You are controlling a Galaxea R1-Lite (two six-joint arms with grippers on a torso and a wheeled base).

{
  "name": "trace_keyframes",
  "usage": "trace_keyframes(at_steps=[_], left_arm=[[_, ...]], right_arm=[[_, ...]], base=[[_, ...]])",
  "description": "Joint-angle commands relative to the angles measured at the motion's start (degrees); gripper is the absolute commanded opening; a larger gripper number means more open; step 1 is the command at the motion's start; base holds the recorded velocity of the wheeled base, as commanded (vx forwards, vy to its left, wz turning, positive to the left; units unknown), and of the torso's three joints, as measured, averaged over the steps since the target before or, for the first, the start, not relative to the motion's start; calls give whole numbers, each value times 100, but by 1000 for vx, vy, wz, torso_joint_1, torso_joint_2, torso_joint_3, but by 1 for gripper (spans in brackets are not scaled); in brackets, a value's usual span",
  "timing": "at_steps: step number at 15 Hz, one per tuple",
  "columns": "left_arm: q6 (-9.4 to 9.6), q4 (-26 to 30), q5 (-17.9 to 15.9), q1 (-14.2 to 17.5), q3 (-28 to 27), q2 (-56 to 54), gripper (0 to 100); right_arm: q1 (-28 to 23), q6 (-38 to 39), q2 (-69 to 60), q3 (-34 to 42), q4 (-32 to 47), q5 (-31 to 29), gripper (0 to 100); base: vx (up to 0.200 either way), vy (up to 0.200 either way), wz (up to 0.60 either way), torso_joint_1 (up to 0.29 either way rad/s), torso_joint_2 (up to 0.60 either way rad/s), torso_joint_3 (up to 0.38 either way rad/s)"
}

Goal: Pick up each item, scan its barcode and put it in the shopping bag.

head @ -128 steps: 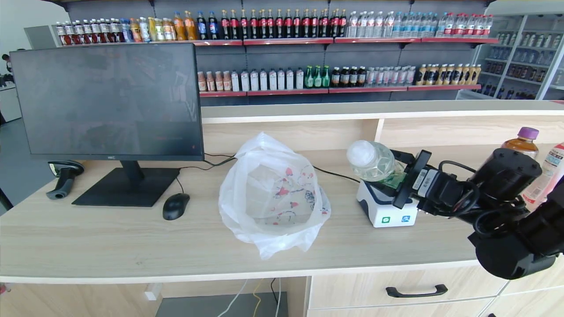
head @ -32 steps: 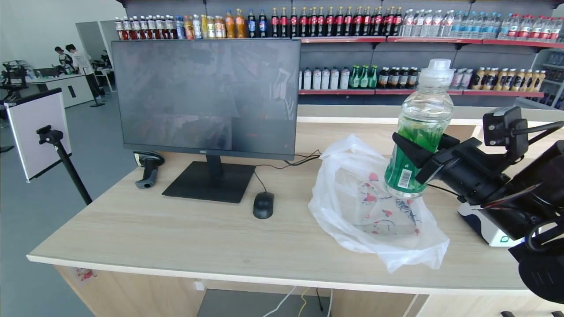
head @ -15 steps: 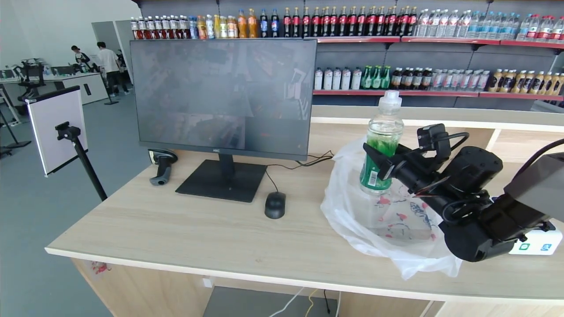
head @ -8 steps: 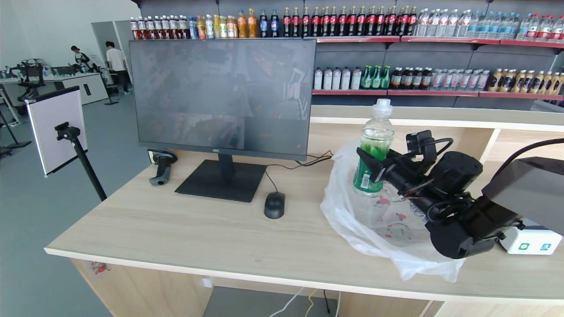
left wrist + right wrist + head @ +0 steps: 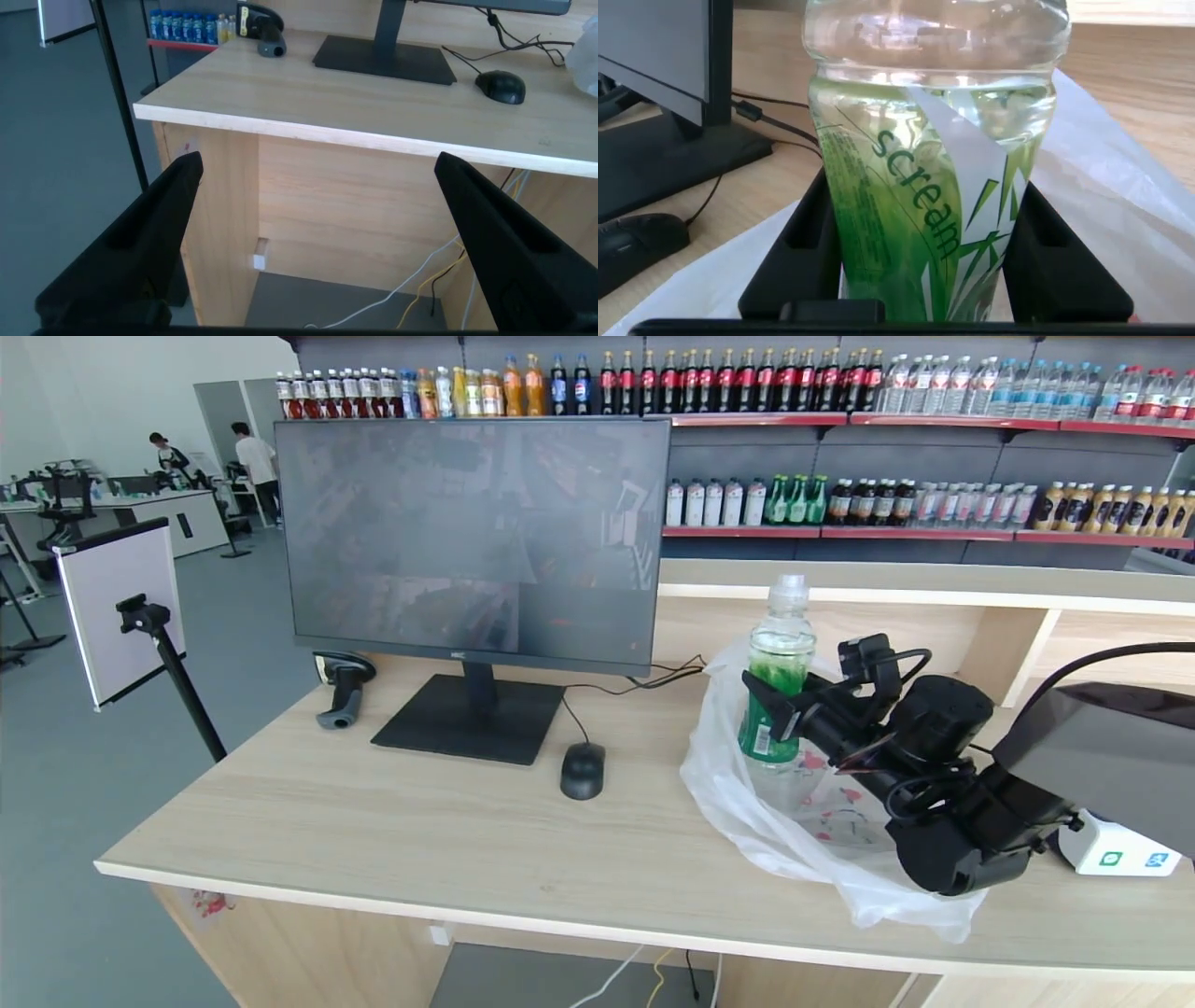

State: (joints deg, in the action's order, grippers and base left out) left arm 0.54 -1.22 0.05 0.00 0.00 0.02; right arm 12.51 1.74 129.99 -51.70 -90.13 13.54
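Checkout counter at the bagging step. Your main risk here is the thin plastic shopping bag: it slumps loosely with nothing holding its mouth open, so a finger of the right gripper could catch the film and drag the bag, whose front fold lies near the counter's front edge. A second risk is letting go too high. The green-labelled drink bottle is tall, upright and part full, so if you drop it onto soft plastic it would probably topple and could roll out toward the computer mouse or the white scanner box. Lower it until the base is supported before you part the fingers. The right gripper is clamped on the bottle, one dark finger on each side of the label at mid-height, as the right wrist view confirms. The capped neck rises clear above the fingers and the barcode end hangs below them. The bottle's base sits at the bag's open mouth, apparently just inside the rim; you cannot tell whether it touches the bag's floor. The left gripper is spread wide and holds nothing, out in front of the counter edge and well apart from the bag.
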Motion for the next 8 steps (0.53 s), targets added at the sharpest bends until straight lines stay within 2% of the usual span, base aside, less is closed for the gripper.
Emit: trace_keyframes(at_steps=[1,8], left_arm=[[-1,-10,4,0,0,-2,100],[-1,-1,4,0,0,-2,100]], right_arm=[[6,-7,27,2,12,-1,0],[-3,-7,-35,336,12,8,0]], base=[[0,0,0,0,0,0],[0,0,0,0,0,0]])
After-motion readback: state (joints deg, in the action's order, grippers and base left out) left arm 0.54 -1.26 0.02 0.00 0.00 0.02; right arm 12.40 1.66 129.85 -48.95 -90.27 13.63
